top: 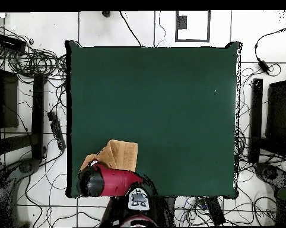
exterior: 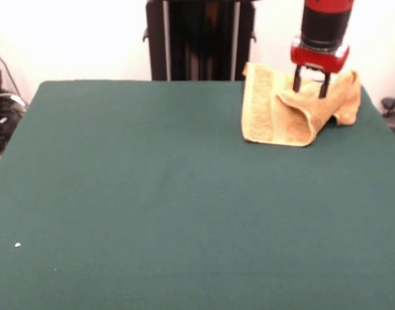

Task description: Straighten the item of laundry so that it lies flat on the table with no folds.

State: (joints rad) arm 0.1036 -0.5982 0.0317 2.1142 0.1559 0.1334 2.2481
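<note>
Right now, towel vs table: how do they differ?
The towel is golden-tan terry; the table is dark green. The towel is small and sits at one corner; the table is far larger. The towel is folded and bunched under the gripper; the table top lies flat. Both look cloth-surfaced.

bare table, towel bunched in corner
</note>
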